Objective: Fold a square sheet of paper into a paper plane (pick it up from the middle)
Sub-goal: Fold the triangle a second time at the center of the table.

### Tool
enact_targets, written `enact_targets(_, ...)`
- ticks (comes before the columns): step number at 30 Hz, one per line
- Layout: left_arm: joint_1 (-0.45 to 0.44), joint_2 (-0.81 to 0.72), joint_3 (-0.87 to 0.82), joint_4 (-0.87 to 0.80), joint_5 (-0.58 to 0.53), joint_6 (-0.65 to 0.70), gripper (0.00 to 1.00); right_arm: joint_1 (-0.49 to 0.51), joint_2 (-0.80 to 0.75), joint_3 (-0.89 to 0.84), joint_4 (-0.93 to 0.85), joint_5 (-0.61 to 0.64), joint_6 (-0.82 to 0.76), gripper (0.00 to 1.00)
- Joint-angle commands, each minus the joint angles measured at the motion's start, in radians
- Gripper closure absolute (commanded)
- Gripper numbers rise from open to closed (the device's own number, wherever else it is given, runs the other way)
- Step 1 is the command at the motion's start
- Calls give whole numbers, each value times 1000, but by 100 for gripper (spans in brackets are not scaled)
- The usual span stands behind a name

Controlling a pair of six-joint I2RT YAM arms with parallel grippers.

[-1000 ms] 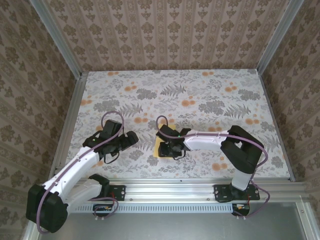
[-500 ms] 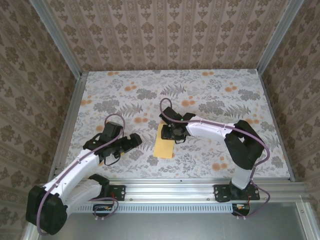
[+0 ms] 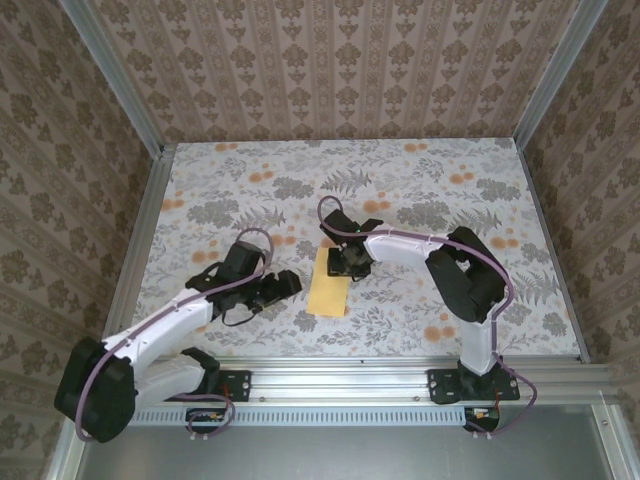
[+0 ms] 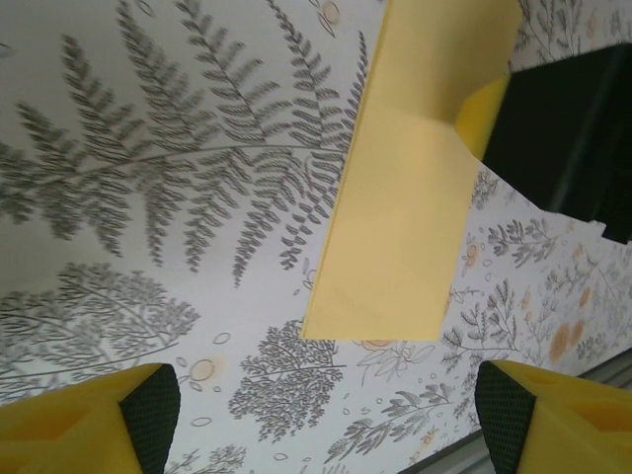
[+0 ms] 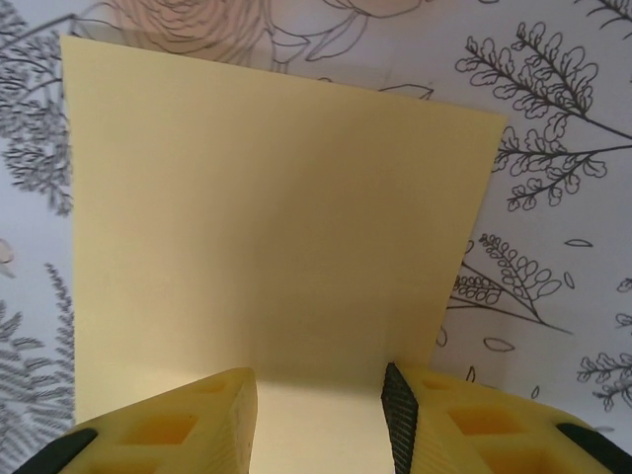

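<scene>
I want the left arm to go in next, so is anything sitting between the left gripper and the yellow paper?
Nothing visible. Bare flower-print table lies between the open left gripper and the nearest edge of the yellow paper. The right gripper sits at the paper's far end, not in that path.

From above, the far end of the sheet of paper is covered by the right gripper; its lower edge is cut off in the right wrist view.
</scene>
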Motion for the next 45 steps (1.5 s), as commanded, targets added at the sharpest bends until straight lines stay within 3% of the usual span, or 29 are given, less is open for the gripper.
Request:
enact_targets(1,-38,53,9,82,34,-49,19,-14,28,12,-30,-11,-20,59)
enact_targets(16,-127,264,24,250,87,-168,26,-56,70,-39,42,-101,15,59)
enact_targets(45,-164,370,109,166,93,-86,22,-59,74,-69,66,-129,28,60)
